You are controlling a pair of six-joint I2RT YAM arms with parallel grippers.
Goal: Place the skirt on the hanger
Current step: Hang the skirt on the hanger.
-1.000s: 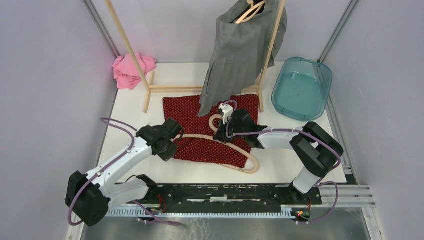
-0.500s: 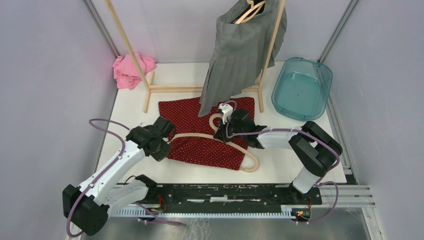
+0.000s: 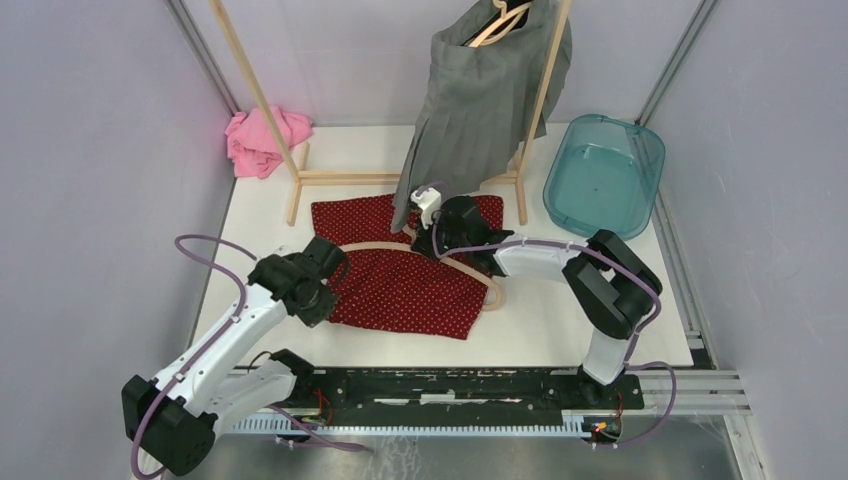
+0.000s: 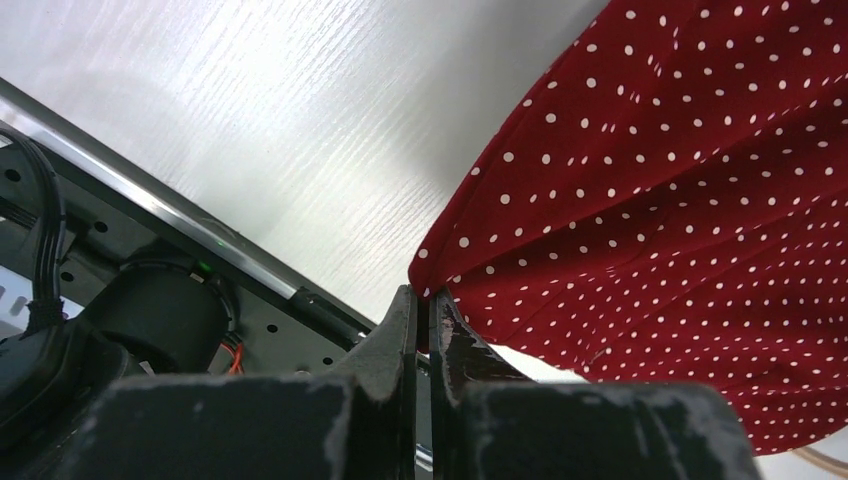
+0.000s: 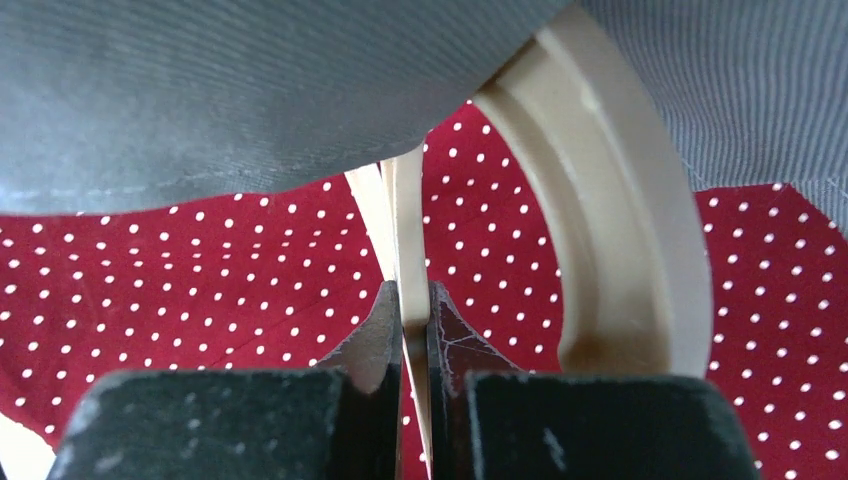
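Note:
The red white-dotted skirt (image 3: 400, 285) lies flat on the white table. A beige hanger (image 3: 375, 245) lies across its upper part, with the right end (image 3: 493, 293) showing at the skirt's right edge. My left gripper (image 3: 335, 265) is shut on the skirt's left corner; in the left wrist view the skirt (image 4: 680, 200) is pinched at my left gripper (image 4: 428, 300). My right gripper (image 3: 428, 238) is shut on the hanger near its hook; the right wrist view shows the hanger's thin bar (image 5: 403, 230) between the jaws of my right gripper (image 5: 410, 300), the curved hook (image 5: 620, 220) beside it.
A grey pleated skirt (image 3: 480, 100) hangs from a wooden rack (image 3: 300, 178) at the back, its hem just over my right gripper. A pink cloth (image 3: 262, 138) lies at the back left. A teal tub (image 3: 605, 175) stands at the back right.
Both arms have shifted left and the right one also farther back, dragging the red skirt and hanger with them. The hanger's right end now sits closer to the skirt's edge.

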